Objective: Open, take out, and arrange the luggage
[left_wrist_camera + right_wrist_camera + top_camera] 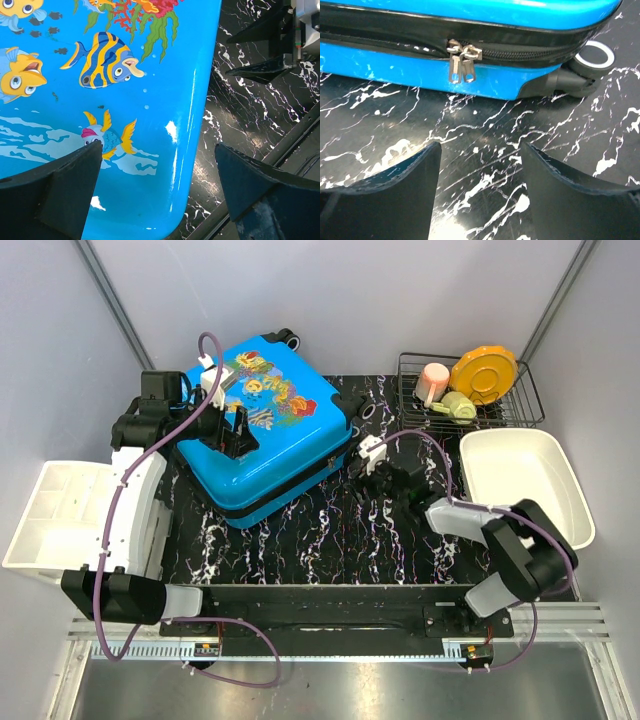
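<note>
done so far: nothing yet, i think. the suitcase (270, 425) is shut and its zip is closed.
left to do: pull the zip round, lift the lid, take the things out, set them in order. what is inside is hidden.
white sorting tray (45, 515): far left, beside the table. hard plastic with small box spaces in it.
left gripper (236, 435): wide open and holds nothing. it hangs over the top of the suitcase, near a corner.
suitcase: lies flat on the left middle of the table (330, 530), picture side up. bright blue, hard and shiny, with round corners, cartoon fish and a black band round its side.
zip pulls (461, 65): two small silver metal tabs that hang side by side from the black zip.
wheel (592, 55): black and round with a pale ring, at the corner.
table: black with white marble streaks, smooth.
right gripper (481, 150): open, nothing between its black pointed fingers. it is low over the table and faces the zip pulls, near but apart.
wire rack (520, 410): thin dark metal, back right. it holds a pink cup (434, 382) and a round orange plate (483, 373).
white tub (520, 485): smooth plastic, far right.
</note>
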You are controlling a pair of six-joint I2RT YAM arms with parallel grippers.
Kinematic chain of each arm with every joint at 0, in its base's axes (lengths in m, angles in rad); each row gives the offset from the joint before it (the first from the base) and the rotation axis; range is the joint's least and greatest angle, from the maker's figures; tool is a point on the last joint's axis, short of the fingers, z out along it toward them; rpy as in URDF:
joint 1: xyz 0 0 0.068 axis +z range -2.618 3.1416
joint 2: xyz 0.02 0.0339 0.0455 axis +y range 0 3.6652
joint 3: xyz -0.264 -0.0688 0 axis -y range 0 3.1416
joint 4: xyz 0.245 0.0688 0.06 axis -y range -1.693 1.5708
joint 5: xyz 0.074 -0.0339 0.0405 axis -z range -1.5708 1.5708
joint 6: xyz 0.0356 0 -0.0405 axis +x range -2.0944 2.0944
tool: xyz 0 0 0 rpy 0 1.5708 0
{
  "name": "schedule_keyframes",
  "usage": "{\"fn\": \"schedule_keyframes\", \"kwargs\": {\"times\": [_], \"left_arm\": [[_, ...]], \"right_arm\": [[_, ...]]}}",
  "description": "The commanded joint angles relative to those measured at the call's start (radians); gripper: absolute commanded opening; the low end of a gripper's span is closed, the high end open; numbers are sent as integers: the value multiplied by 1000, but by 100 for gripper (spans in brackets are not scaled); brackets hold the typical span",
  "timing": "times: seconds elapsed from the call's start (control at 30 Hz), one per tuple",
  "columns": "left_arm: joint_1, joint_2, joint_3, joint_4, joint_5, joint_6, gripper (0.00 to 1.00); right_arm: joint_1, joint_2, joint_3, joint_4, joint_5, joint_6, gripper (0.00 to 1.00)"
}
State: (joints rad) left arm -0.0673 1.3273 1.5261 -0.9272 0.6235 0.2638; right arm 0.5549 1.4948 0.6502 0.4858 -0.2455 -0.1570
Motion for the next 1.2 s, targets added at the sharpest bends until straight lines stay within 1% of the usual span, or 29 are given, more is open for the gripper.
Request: {"fn": "schedule_keyframes", "kwargs": {"times": [0.0,0.13,0.23,0.33,0.57,0.73,0.97,1.07,1.17], "left_arm": [[1,-11,32,25,-8,15,99],[1,-7,26,25,-10,-1,99],[1,-5,26,25,-16,-12,99],[1,-8,20,36,-27,-15,99],[1,-5,6,54,-28,-31,99],[0,-7,6,56,-25,-29,99],[3,-19,-7,57,-30,-26,99],[3,-22,-11,57,-30,-28,99],[4,-26,-11,57,-30,-26,99]], "right_arm": [[-3,94,-17,341,63,-96,72],[-3,179,22,402,71,-104,71],[-3,223,63,410,57,-61,70],[-1,248,94,418,48,-21,66],[13,271,129,407,28,10,62],[31,263,114,396,-5,13,59],[83,263,109,401,43,24,59],[89,274,124,405,81,24,55],[88,286,132,418,118,11,46]]}}
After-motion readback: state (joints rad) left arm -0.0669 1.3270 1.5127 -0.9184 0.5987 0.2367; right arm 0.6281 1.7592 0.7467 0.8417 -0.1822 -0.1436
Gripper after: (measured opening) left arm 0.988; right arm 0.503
